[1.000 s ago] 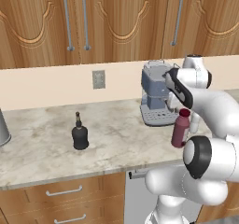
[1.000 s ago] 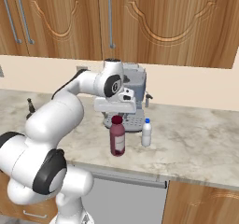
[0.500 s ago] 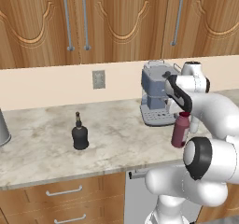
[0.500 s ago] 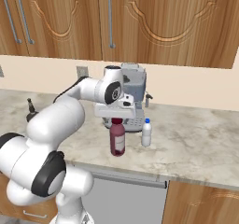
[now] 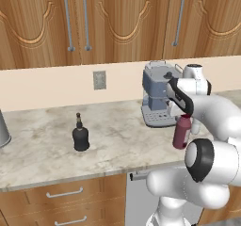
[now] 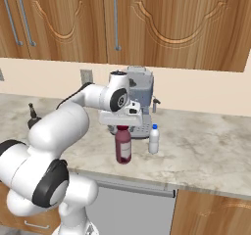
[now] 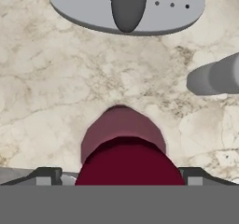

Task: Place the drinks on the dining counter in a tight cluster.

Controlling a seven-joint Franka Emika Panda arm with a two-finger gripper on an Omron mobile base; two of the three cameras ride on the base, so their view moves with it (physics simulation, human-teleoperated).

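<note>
Lower than a second ago, the gripper (image 6: pixel 123 126) now sits right over the maroon cap of the dark-red bottle (image 6: pixel 123 146), with the jaws down either side of the cap; whether they are clamped on it or just apart I cannot tell. From the hand view the cap (image 7: pixel 128 164) rises between the two finger tips. That bottle stands upright on the marble worktop (image 5: pixel 42 147), near its front edge, before the grey coffee machine (image 5: pixel 157 99). Just beside it stands the small white bottle (image 6: pixel 154 139) with its blue cap. Well apart, further along the worktop, the squat black bottle (image 5: pixel 80 134) stands upright.
</note>
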